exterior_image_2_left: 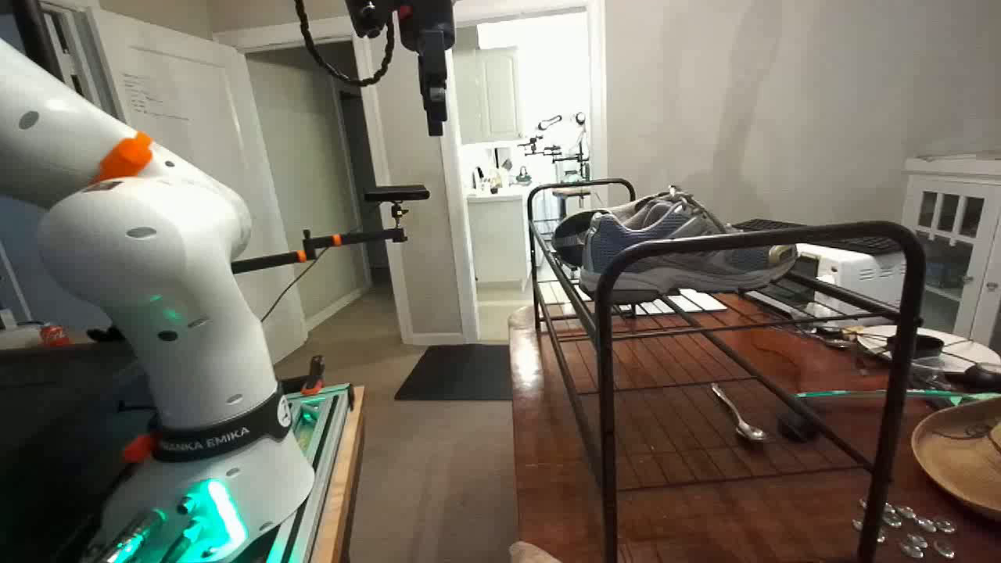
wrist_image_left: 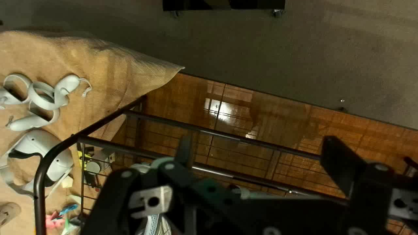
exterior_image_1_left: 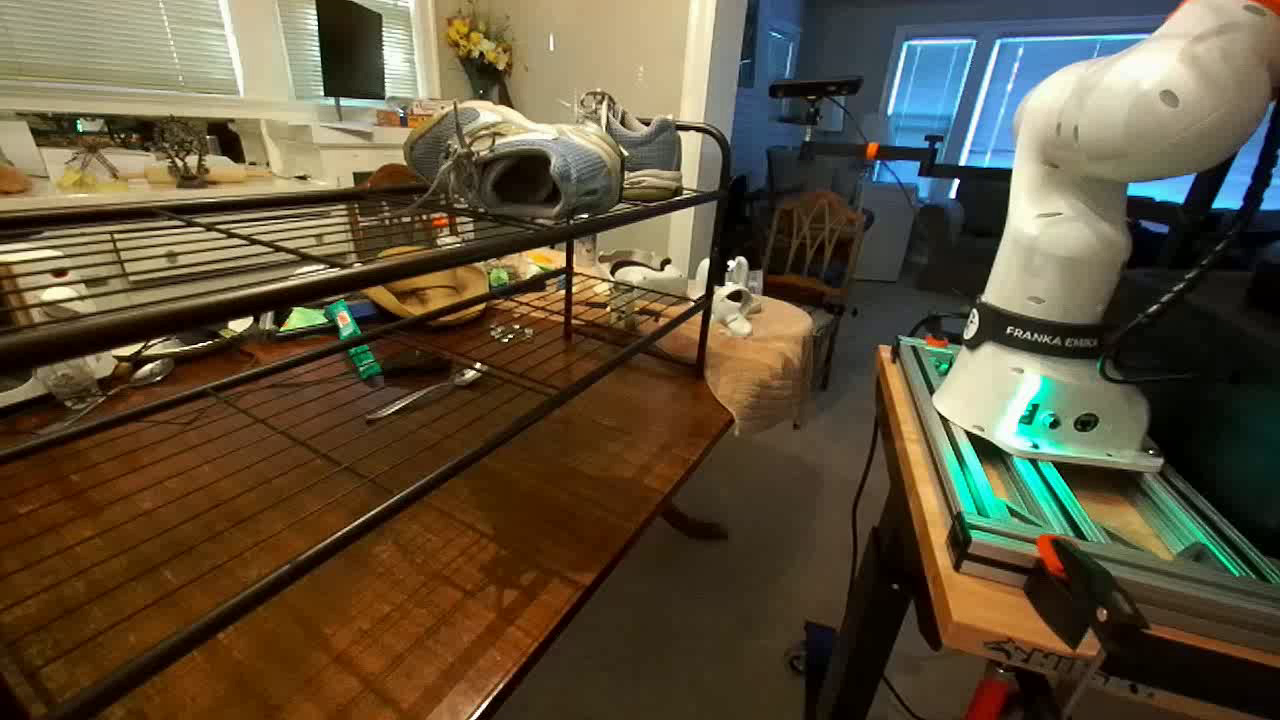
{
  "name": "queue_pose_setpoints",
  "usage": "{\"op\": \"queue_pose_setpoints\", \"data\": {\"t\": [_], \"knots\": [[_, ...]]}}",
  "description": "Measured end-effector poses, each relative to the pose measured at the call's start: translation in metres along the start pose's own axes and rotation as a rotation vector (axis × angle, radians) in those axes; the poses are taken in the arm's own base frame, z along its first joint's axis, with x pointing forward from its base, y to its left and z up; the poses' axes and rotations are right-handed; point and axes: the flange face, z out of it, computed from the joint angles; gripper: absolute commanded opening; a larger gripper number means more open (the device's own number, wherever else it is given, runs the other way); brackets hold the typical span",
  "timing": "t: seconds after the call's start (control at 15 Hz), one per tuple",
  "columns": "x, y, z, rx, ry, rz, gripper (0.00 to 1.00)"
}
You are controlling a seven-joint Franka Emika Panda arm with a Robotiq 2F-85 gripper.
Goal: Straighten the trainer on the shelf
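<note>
While the gripper hangs with its blunt black fingers parted wide, released, the trainer lies on the top tier of the shelf, toward eleven o'clock in an exterior view. It is tipped onto its side: bluish mesh, silvery overlays, a hollow dark collar turned to the camera, cord laces drooping at nine o'clock. Close by it, touching or not I cannot tell, a matching second shoe stands upright, its thick sole on the wires.

Thin parallel wires make up each tier, framed in round black tubing that bends into a hoop at the end; in an exterior view that hoop crosses before the second shoe's heel. In the wrist view, tubular rails slant from half past nine to half past three.

Underneath spreads a glossy brown wooden tabletop. From the second shoe, a shiny metal spoon shows through the lower wires at half past five, and a round-brimmed tan hat lies at four. A white moulded headset rests on draped tan cloth, nine o'clock from the gripper.
</note>
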Motion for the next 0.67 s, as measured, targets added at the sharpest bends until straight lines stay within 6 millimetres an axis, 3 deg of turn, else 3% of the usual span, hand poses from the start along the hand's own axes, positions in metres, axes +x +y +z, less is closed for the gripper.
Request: {"op": "queue_pose_setpoints", "data": {"t": [0.67], "knots": [[0.0047, -0.0006, -0.0002, -0.038, 0.044, -0.007, 1.00]]}}
